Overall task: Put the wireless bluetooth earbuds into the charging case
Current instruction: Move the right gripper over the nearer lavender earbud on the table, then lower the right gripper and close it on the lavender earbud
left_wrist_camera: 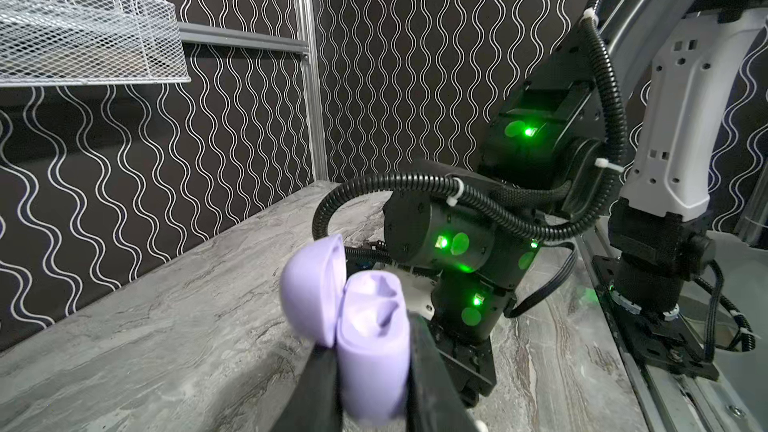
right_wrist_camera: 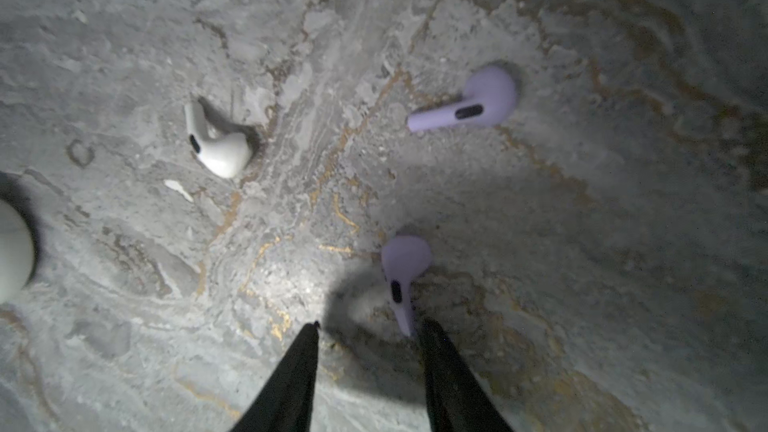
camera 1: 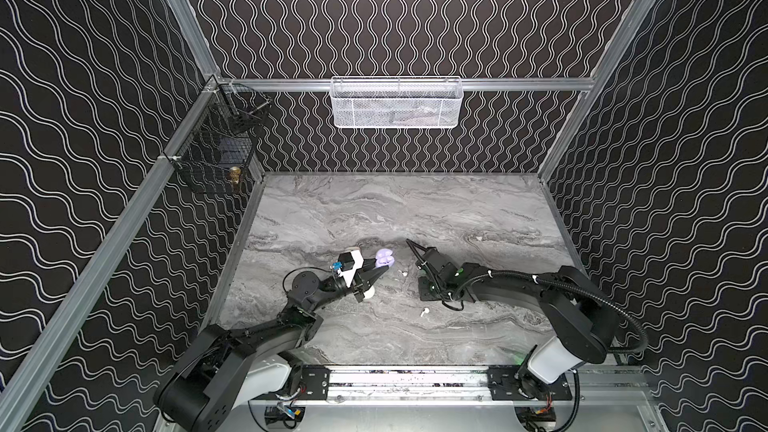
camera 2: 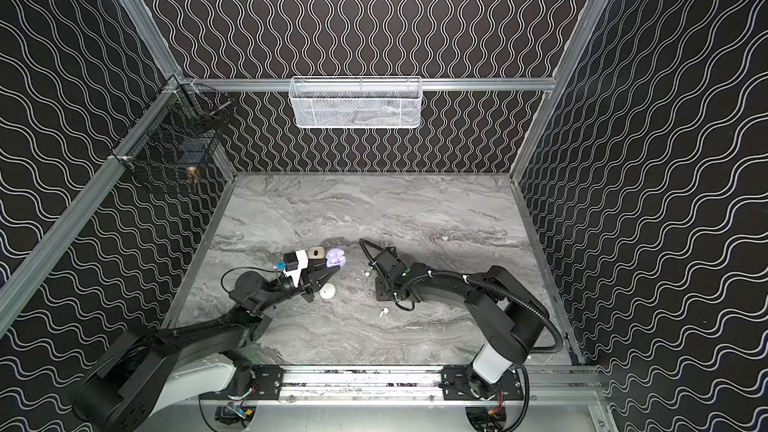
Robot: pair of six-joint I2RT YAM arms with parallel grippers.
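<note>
Left fingers [left_wrist_camera: 432, 376] grip the open lavender case [camera 1: 384, 258], held just below centre frame in both top views. Right fingers [right_wrist_camera: 449, 367] hover half-parted over the bench [right_wrist_camera: 124, 76], one tip just beside a lavender earbud [right_wrist_camera: 401, 268]; another lavender earbud [right_wrist_camera: 478, 105] and a white earbud [right_wrist_camera: 218, 147] lie near on it.

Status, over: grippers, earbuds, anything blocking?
Left gripper shut on open lavender case, both slots empty. Right gripper open, near lavender earbud lying just ahead, ungripped. Beyond, far lavender earbud and white earbud lie apart; nothing blocking.
</note>
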